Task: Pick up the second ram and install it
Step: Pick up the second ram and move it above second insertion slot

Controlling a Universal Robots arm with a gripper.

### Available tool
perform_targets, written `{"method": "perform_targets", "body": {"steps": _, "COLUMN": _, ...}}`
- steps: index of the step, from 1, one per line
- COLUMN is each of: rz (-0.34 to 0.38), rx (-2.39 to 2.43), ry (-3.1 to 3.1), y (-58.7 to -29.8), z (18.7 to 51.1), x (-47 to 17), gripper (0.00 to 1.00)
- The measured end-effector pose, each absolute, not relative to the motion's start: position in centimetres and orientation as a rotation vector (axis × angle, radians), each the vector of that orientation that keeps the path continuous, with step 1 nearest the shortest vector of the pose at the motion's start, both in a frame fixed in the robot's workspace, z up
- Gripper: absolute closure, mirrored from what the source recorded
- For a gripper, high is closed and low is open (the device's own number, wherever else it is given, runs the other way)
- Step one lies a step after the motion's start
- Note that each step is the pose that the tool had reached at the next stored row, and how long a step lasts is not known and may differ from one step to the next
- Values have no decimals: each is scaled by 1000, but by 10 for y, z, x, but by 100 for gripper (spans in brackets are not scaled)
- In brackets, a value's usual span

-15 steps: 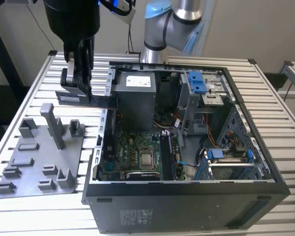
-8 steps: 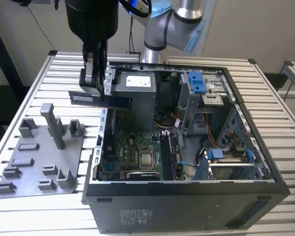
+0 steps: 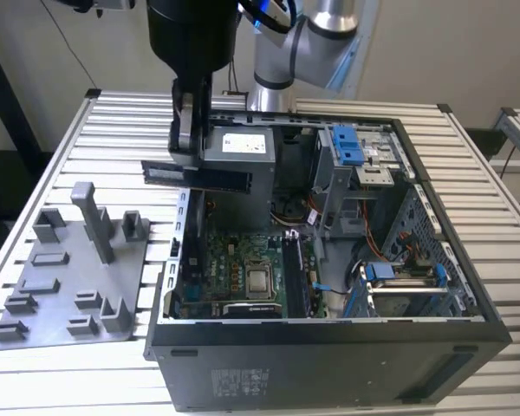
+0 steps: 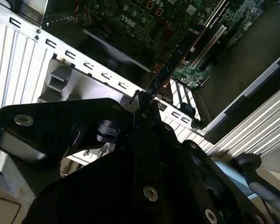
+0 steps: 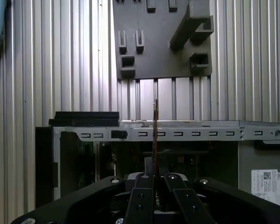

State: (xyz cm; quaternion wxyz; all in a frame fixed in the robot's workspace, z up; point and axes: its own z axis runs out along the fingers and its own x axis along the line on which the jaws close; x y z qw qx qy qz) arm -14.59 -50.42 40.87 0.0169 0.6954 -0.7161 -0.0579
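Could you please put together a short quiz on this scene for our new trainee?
1. True or false: the gripper is shut on the second ram.
2. Fill in: the gray holder plate lies on the table to the exterior view's ____ of the computer case.
3. Where is the second ram now?
A. Lying on the gray holder plate
B. Resting on the table
C. Held level in the air, over the computer case's wall nearest the plate

Key: 1 true; 2 left; 3 C.
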Motion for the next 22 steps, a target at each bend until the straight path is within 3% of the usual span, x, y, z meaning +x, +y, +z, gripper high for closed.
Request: {"method": "perform_targets", "body": {"steps": 22, "rz": -211, "rx": 2144, "ry": -2210, "y": -504, "z": 409, "x": -60, "gripper": 86}}
